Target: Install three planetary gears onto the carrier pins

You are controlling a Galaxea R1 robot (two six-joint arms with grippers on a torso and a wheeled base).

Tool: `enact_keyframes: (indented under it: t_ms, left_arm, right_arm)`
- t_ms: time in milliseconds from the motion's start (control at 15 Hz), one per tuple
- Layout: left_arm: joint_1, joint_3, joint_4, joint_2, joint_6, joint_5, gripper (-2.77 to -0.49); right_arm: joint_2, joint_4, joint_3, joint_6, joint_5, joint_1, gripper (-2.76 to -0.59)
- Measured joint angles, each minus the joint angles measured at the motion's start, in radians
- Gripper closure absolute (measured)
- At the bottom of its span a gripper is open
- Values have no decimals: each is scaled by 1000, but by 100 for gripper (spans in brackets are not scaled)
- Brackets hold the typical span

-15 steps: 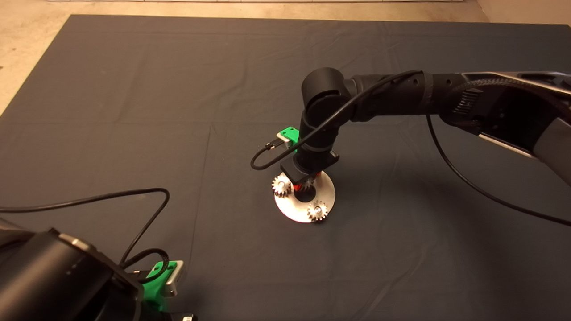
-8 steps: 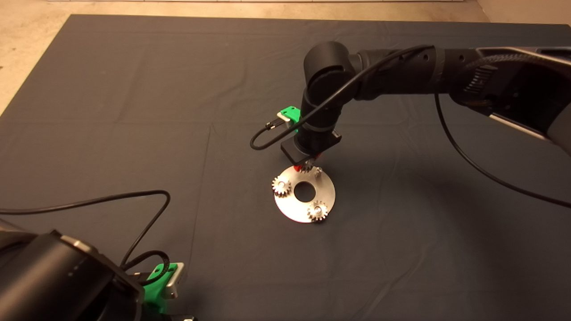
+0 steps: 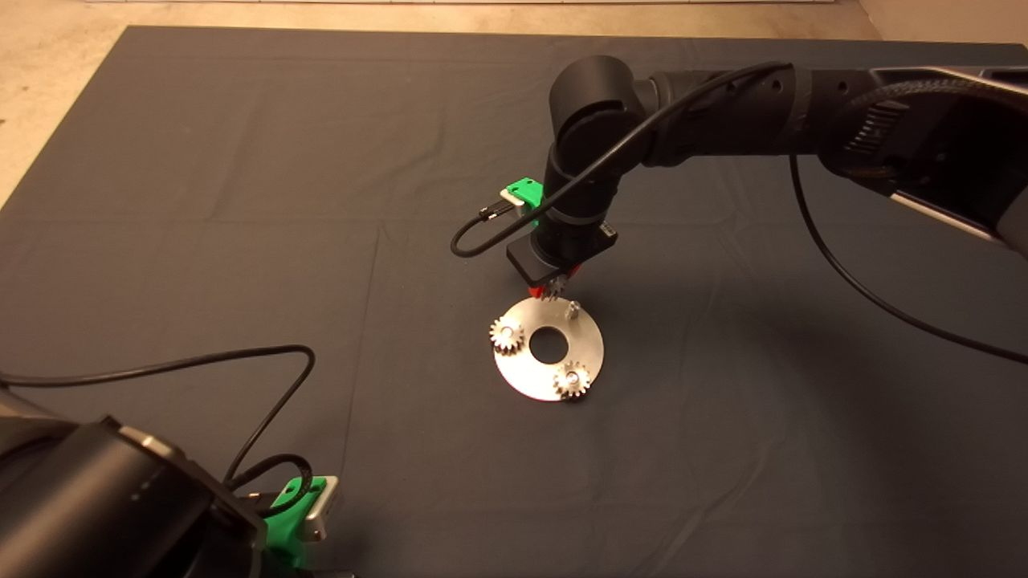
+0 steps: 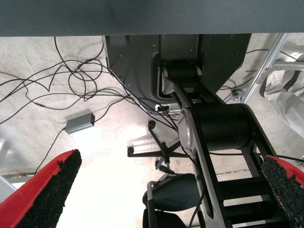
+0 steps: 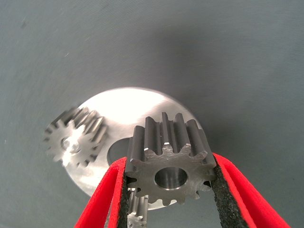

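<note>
On the disc (image 3: 590, 353), 2 gears (image 3: 507, 334) are seated on pins; 1 pin (image 3: 573, 309) is bare. A third gear (image 5: 170, 164) is pinched by the right gripper (image 5: 171, 187) above it. The left gripper (image 4: 161, 190) is parked, fingers spread.

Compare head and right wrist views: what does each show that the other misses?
Head only: the bare third carrier pin standing free on the disc, the right arm reaching in over it, and the left gripper parked at the mat's near left edge.
Right wrist only: the held gear's centre hole and the black pads clamping its teeth.
Both: the right gripper shut on that gear above the disc, with two gears already seated.
</note>
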Motion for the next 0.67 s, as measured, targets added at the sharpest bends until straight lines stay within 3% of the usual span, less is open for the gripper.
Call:
enact_keyframes:
  t_ms: [667]
  left_arm:
    - [0,0,0,1,0,0,-277]
  right_arm:
    - [-59,0,-2,110,-4,-11,-104]
